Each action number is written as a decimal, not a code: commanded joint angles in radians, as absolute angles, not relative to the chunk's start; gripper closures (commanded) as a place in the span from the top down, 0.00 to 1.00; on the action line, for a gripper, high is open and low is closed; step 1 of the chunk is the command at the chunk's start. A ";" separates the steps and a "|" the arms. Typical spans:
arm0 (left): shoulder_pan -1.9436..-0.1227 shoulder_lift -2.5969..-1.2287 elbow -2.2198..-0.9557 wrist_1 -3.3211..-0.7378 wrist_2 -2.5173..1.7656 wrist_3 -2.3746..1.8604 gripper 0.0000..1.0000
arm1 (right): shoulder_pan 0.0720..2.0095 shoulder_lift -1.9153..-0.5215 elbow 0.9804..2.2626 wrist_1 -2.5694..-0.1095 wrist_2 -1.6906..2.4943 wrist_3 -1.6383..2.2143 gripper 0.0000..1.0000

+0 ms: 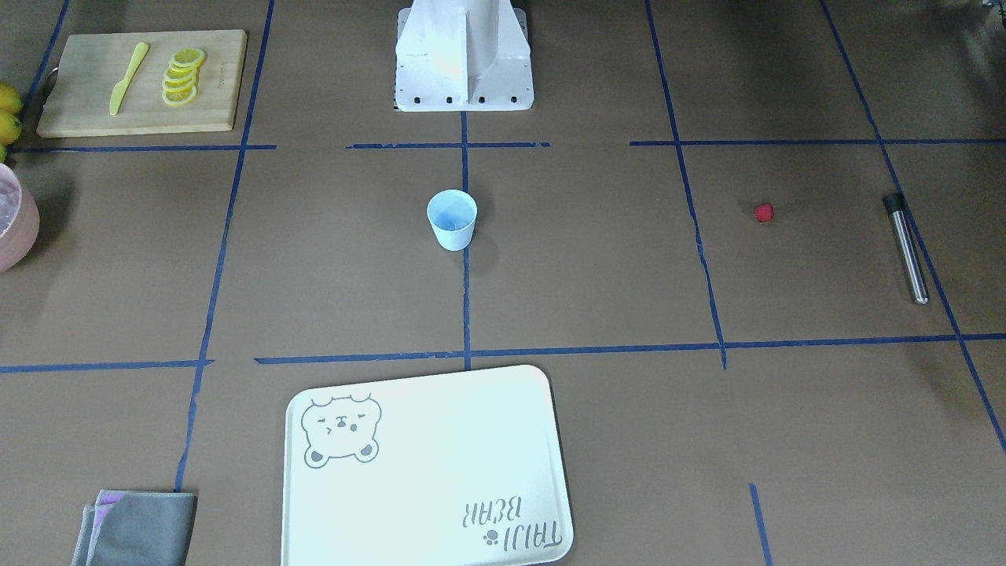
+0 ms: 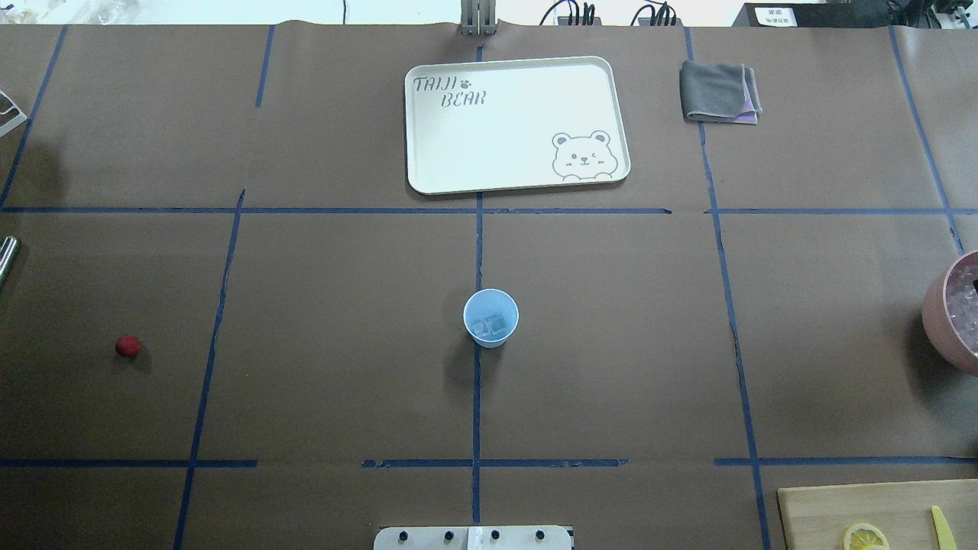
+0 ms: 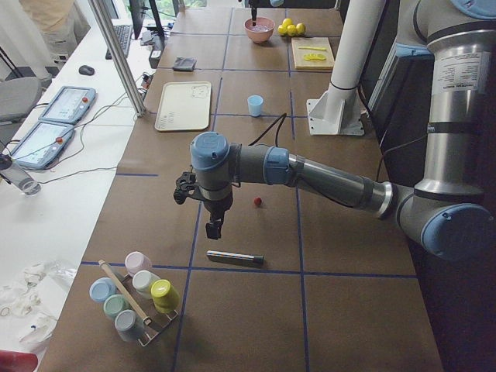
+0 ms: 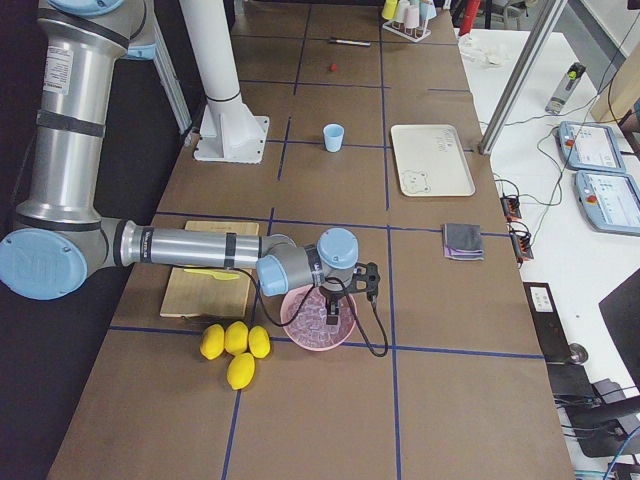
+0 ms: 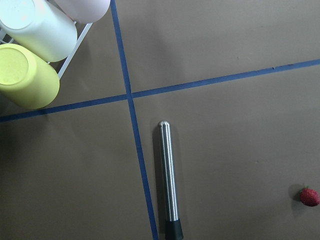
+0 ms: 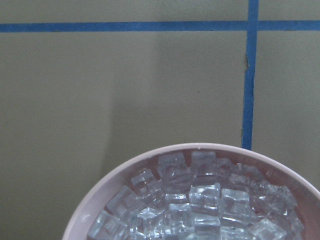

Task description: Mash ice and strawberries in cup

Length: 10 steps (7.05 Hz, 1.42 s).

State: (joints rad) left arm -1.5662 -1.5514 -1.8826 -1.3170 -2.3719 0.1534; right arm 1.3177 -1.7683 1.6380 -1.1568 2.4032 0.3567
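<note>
The pale blue cup (image 2: 490, 318) stands upright at the table's middle, with clear ice (image 2: 490, 327) lying in its bottom. A small red strawberry (image 1: 764, 212) lies on the table far out on my left side, near a metal rod (image 5: 168, 175) with a black end. In the exterior left view my left gripper (image 3: 213, 229) hangs above the table just over that rod, the strawberry (image 3: 257, 201) a short way off. I cannot tell whether it is open or shut. My right gripper (image 4: 333, 305) hangs over the pink bowl (image 4: 317, 318) of ice cubes (image 6: 200, 200); its state cannot be told either.
A white bear tray (image 2: 518, 122) and a folded grey cloth (image 2: 720, 92) lie on the far side. A cutting board (image 1: 141, 82) holds lemon slices and a yellow knife. Lemons (image 4: 235, 345) sit near the pink bowl. A rack of pastel cups (image 3: 136, 294) stands at the left end.
</note>
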 commanded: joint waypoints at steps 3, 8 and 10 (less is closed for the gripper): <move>-1.566 -1.552 -1.884 -1.318 -2.373 0.153 1.00 | 1.315 -1.767 1.589 -1.138 2.410 0.364 0.97; -1.566 -1.551 -1.884 -1.318 -2.373 0.153 1.00 | 1.310 -1.767 1.589 -1.134 2.451 0.399 0.82; -1.566 -1.552 -1.884 -1.318 -2.373 0.153 1.00 | 1.308 -1.767 1.589 -1.134 2.451 0.402 0.50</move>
